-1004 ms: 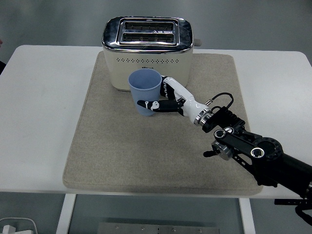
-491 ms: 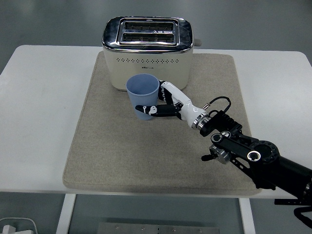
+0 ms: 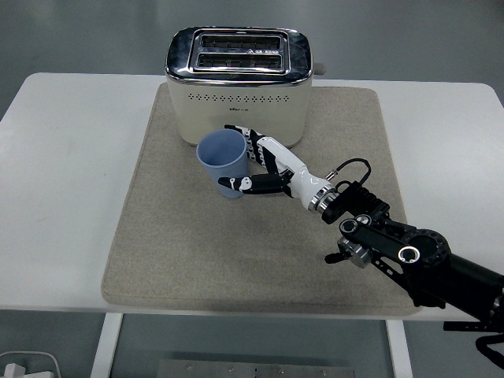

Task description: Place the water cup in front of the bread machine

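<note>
At the far left the white table (image 3: 63, 197) lies bare, its near edge running along the lower part of the frame, with a small pale object under it at the bottom left corner that is cut off and too small to make out. On the table lies a grey-beige mat (image 3: 181, 252), filling the middle of the frame. At the upper centre, on the mat's far end, stands the cream bread machine (image 3: 239, 98) with a shiny chrome top and two slots; a small lever pokes out on its right side, mostly hidden by the body.

Just below the bread machine, a little left of centre, is the blue water cup (image 3: 223, 161). It leans with its open mouth tipped toward the upper left, close in front of the machine's face but apart from it. Whether its base touches the mat I cannot tell, since the lower right of the cup is covered by the hand.

The right hand (image 3: 264, 167) wraps the cup from the right: its thumb crosses the cup's lower front and the other fingers (image 3: 246, 140) curl round the far side, partly hidden behind the rim. The black right arm (image 3: 409, 256) runs off toward the lower right corner, where it is cut off by the frame's edge.
</note>
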You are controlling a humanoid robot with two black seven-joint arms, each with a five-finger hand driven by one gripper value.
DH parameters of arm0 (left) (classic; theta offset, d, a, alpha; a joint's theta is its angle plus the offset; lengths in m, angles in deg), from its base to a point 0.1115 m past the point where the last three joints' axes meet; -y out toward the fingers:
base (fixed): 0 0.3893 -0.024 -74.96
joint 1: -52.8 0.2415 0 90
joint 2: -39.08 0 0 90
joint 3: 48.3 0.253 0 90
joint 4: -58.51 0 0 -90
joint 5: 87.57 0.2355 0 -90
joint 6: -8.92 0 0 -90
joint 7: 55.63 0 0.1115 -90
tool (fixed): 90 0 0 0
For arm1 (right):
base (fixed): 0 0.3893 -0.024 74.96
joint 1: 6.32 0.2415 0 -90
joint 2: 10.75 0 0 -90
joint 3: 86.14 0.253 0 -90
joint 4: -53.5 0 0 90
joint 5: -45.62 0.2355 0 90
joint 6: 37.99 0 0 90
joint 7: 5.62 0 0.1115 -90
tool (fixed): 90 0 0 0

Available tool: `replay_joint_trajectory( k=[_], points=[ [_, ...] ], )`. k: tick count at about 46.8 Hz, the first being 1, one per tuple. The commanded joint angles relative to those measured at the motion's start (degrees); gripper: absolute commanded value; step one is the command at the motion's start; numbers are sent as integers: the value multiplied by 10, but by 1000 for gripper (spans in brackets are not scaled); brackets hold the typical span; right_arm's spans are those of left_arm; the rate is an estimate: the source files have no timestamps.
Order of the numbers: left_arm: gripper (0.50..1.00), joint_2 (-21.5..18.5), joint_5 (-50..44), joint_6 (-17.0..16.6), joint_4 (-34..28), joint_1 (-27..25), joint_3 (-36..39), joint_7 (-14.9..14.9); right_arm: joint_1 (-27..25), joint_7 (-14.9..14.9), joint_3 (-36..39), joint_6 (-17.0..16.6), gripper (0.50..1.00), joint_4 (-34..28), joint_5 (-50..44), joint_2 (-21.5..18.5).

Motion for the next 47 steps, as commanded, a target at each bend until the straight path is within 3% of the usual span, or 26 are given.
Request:
replay_joint_trajectory(
  k=[1,10,18,26,33,39,47],
  points=[
    [1000,0,0,0,0,0,0,0,-1,0,0,0,924,1,0,0],
    [1000,0,0,0,0,0,0,0,4,0,2,-1,924,9,0,17],
    [1000,0,0,0,0,0,0,0,4,0,5,-4,924,32,2,61],
    [1000,0,0,0,0,0,0,0,0,0,7,-12,924,80,6,132],
    [1000,0,0,0,0,0,0,0,-5,0,14,-40,924,95,11,204],
    [1000,0,0,0,0,0,0,0,-8,2,39,-47,924,83,25,255],
    [1000,0,0,0,0,0,0,0,6,9,65,-42,924,-9,118,267]
  ],
)
